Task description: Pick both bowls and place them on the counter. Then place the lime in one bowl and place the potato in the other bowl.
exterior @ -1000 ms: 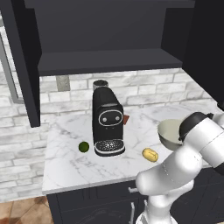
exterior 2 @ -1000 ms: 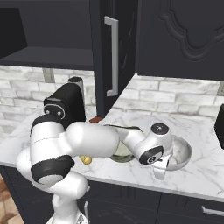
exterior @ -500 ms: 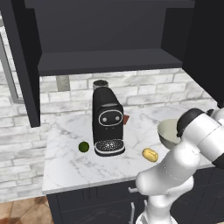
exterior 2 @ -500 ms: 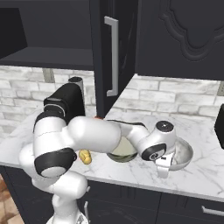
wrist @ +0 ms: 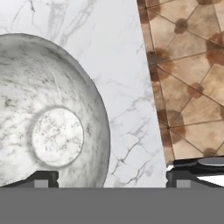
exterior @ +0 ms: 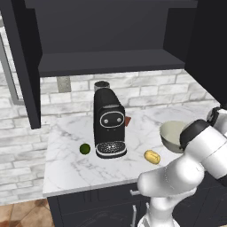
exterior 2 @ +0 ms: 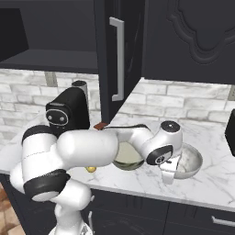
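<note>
The white-grey marbled bowl stands upright on the counter, near its front edge. My gripper hangs open over the bowl's near rim. In the hand view one fingertip is inside the marbled bowl and the other is outside, past the counter edge. The olive-beige bowl sits just left of it, partly behind my arm, and shows again in the left base view. The lime lies left of the coffee machine. The potato lies between the machine and the olive-beige bowl.
A black coffee machine stands mid-counter with a small red item behind it. An open dark cabinet door hangs above the bowls. The dark shelf spans the wall cabinet. Brown tiled floor lies beyond the counter edge.
My gripper has gone from shut on the marbled bowl's rim to open, letting the bowl rest on the counter. The gripper rose slightly.
</note>
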Tool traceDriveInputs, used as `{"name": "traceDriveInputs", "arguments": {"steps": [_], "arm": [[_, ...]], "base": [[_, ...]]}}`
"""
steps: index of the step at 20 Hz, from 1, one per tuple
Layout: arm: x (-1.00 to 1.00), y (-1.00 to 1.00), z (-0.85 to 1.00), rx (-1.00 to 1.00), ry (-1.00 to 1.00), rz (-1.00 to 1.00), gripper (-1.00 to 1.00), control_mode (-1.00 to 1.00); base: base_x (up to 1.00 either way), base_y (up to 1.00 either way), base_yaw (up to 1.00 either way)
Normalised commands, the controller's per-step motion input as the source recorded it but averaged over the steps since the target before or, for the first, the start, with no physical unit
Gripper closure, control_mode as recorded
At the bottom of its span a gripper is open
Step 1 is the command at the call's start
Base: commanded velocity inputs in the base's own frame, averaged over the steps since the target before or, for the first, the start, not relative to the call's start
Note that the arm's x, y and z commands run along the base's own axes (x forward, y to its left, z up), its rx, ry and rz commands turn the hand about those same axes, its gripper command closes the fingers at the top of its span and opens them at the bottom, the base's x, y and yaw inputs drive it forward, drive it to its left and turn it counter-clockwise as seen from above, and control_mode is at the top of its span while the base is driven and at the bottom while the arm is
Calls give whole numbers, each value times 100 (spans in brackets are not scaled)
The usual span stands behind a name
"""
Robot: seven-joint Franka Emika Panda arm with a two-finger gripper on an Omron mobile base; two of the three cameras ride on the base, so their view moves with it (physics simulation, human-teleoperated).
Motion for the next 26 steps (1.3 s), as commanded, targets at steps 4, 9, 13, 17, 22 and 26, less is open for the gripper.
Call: {"name": "traceDriveInputs", "arguments": {"steps": [4, 9, 13, 17, 22, 26], "arm": [[-42, 11, 40, -3, 0, 0, -100, -100], [-55, 2, 21, -3, -4, 1, -100, -100], [-79, 3, 7, -2, -10, 3, -100, -100], [-89, 22, 0, -5, -8, 7, -100, -100], [-74, 65, 9, -14, -2, 13, -100, -100], [-49, 87, 14, -17, 0, 19, -100, -100]], "base": [[0, 0, 0], [0, 0, 0], [0, 0, 0], [0, 0, 0], [0, 0, 0], [0, 0, 0]]}}
